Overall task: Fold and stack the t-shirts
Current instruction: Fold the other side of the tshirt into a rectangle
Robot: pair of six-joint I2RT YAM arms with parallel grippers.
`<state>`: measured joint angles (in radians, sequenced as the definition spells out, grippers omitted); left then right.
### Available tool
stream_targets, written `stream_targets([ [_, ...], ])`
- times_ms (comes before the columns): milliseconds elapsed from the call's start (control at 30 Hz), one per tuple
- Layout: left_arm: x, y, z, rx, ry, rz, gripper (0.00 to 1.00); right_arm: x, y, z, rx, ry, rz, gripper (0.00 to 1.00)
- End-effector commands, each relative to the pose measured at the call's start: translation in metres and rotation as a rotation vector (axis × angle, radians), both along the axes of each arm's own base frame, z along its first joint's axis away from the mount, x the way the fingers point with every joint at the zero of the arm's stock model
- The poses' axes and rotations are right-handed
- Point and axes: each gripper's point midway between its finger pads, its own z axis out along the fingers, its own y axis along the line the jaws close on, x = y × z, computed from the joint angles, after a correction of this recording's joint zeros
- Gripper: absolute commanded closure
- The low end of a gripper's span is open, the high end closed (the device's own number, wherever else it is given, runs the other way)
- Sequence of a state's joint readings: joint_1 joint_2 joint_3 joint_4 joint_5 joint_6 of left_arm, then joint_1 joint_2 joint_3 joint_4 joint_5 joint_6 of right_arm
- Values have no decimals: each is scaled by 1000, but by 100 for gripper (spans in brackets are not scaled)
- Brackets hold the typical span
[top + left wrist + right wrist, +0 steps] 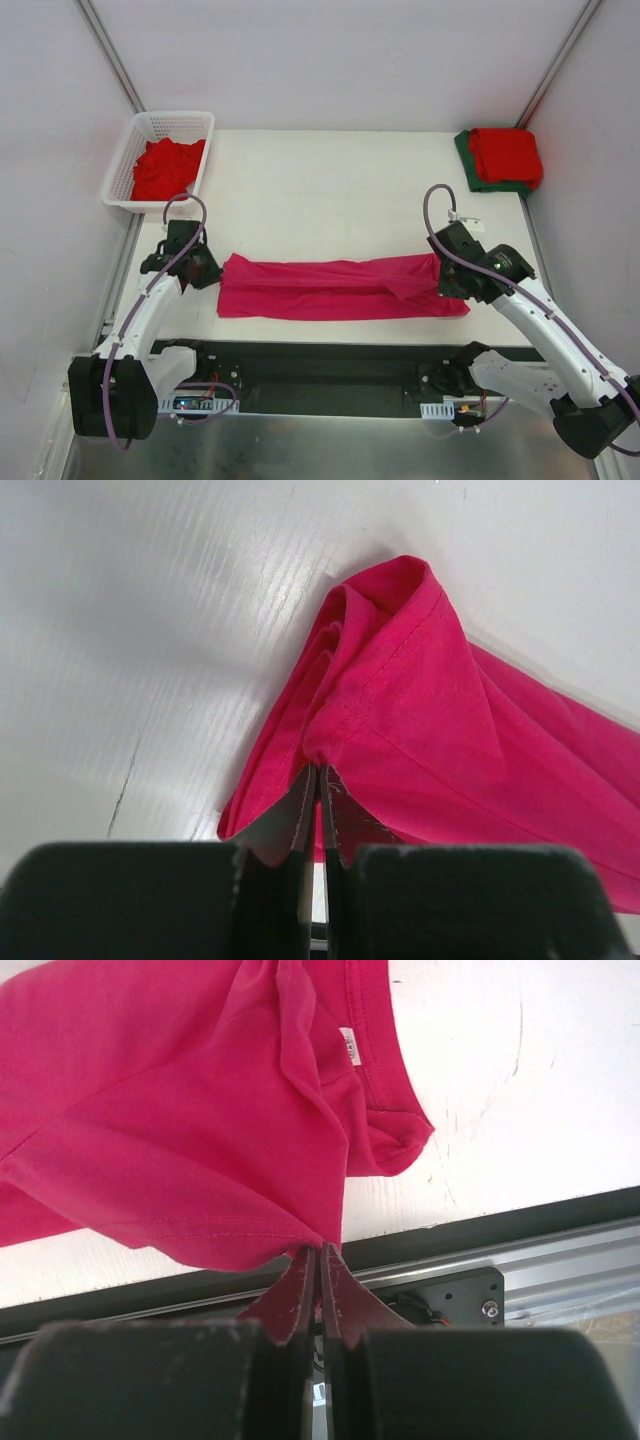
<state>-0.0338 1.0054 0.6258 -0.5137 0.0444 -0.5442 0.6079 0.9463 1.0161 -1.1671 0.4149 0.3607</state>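
The soft pink t-shirt (pixel 335 288) lies in a long, wrinkly strip between the two grippers. The left gripper (pixel 318 780) pinches one end tight. The right gripper (pixel 320 1255) pinches the other end. Beyond the left gripper, a white plastic basket (pixel 205 125) full of holes holds crumpled red t-shirts (pixel 165 168).

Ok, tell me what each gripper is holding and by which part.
Both hold the pink t-shirt: the left gripper pinches a stitched edge at its left end, the right gripper a stitched edge near the collar.
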Motion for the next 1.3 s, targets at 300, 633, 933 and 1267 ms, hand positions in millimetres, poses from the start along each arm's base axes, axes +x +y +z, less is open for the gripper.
stream_targets([
  [300, -8, 1, 16, 3, -25, 12, 100, -8, -11, 3, -25, -6, -34, 98],
  [633, -12, -3, 7, -20, 25, 16, 100, -5, -5, 2, -26, 15, 3, 99],
  [933, -27, -15, -2, -106, 47, 49, 100, -4, 4, -10, -36, 88, 56, 99],
  [1267, -39, -22, -7, -172, 31, 113, 100, -6, 13, -29, -39, 169, 100, 99],
])
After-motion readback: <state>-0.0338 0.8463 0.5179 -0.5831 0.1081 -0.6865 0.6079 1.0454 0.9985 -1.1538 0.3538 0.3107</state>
